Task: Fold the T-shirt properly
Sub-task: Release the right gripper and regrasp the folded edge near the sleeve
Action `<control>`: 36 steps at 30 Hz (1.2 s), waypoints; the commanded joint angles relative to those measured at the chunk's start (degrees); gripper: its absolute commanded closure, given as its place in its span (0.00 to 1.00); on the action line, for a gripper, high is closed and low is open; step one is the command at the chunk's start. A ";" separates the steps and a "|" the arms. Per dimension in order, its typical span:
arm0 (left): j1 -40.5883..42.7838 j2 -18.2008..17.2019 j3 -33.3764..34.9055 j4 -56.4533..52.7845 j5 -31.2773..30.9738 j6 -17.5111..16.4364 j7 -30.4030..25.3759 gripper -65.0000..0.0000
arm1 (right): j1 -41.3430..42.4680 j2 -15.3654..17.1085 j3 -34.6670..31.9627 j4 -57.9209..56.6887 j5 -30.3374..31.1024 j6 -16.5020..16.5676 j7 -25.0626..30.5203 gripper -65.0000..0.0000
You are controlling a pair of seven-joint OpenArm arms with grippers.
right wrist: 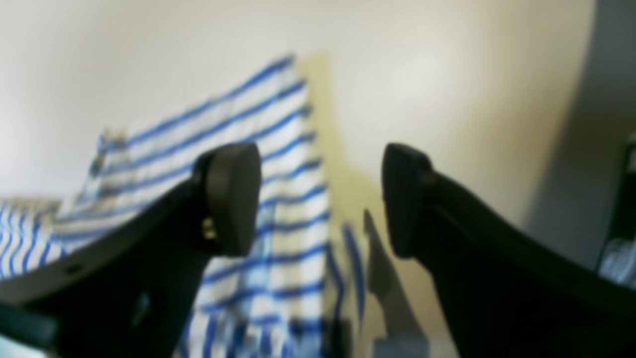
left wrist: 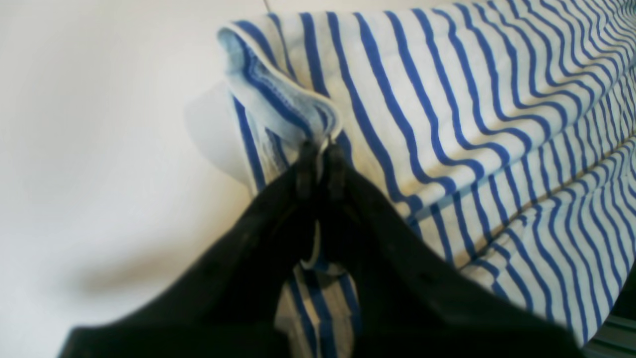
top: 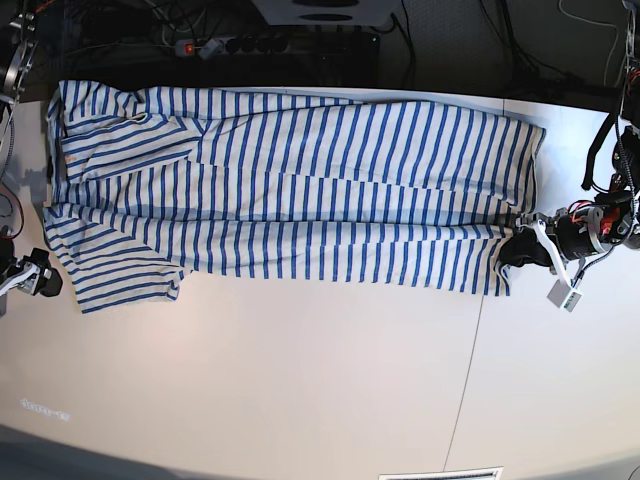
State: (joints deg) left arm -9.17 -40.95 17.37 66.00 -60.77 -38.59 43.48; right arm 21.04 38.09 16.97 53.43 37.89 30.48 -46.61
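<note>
The T-shirt (top: 300, 190), white with thin blue stripes, lies spread lengthwise across the white table (top: 300, 380), with a fold running along its length. In the base view its hem end is at the right, where my left gripper (top: 512, 250) is shut on the near corner. The left wrist view shows the black fingertips (left wrist: 305, 169) of that left gripper (left wrist: 320, 164) pinching a pale folded edge of the T-shirt (left wrist: 447, 99). My right gripper (top: 44, 279) stands at the left end beside the sleeve. In the right wrist view this right gripper (right wrist: 318, 199) is open above the T-shirt (right wrist: 278, 149), holding nothing.
A power strip and cables (top: 250, 45) lie behind the table's back edge. A thin seam (top: 470, 380) crosses the tabletop right of centre. Bare white table stretches in front of the shirt to the near edge.
</note>
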 commanded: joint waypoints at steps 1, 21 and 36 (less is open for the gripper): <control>-1.11 -1.29 -0.46 0.76 -0.63 -1.41 -1.03 1.00 | 2.16 0.98 0.11 -1.03 -1.16 4.24 1.95 0.40; -1.14 -1.27 -0.46 0.81 -1.09 -1.41 -0.87 1.00 | 12.76 -11.50 -0.42 -24.30 -12.44 4.24 7.34 0.44; -1.16 -1.29 -0.46 0.83 1.92 -1.41 -5.55 1.00 | 12.09 -10.75 -0.74 -15.02 -15.67 4.37 5.90 1.00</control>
State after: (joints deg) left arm -9.23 -40.95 17.34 66.00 -58.17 -38.59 38.89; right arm 31.83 26.20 16.19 37.65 21.74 30.57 -41.19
